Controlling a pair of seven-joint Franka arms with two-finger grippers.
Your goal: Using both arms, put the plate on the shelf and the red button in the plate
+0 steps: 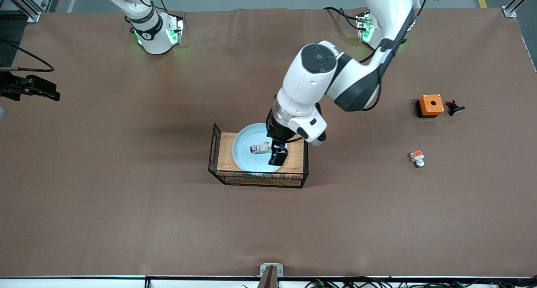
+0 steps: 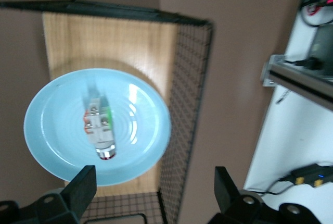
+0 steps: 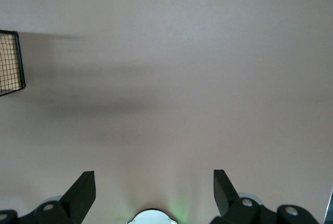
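Note:
The pale blue plate [image 1: 242, 149] lies on a wooden board inside a black wire basket [image 1: 258, 180]. The red button [image 1: 260, 148] lies on its side in the middle of the plate, red cap at one end. My left gripper [image 1: 277, 158] hangs open and empty well above the plate's rim, beside the button. In the left wrist view the plate [image 2: 52, 130] and the button [image 2: 99, 127] lie below the open gripper [image 2: 155, 171], whose fingers span the plate's edge and the basket wall [image 2: 190, 104]. My right gripper [image 3: 153, 174] is open and empty over bare table, and the right arm waits.
An orange box [image 1: 430, 105] and a black button with a pale head [image 1: 455, 108] sit toward the left arm's end. A white part with an orange-red top [image 1: 417, 158] lies nearer to the front camera than those. The right wrist view shows a basket corner [image 3: 10, 62].

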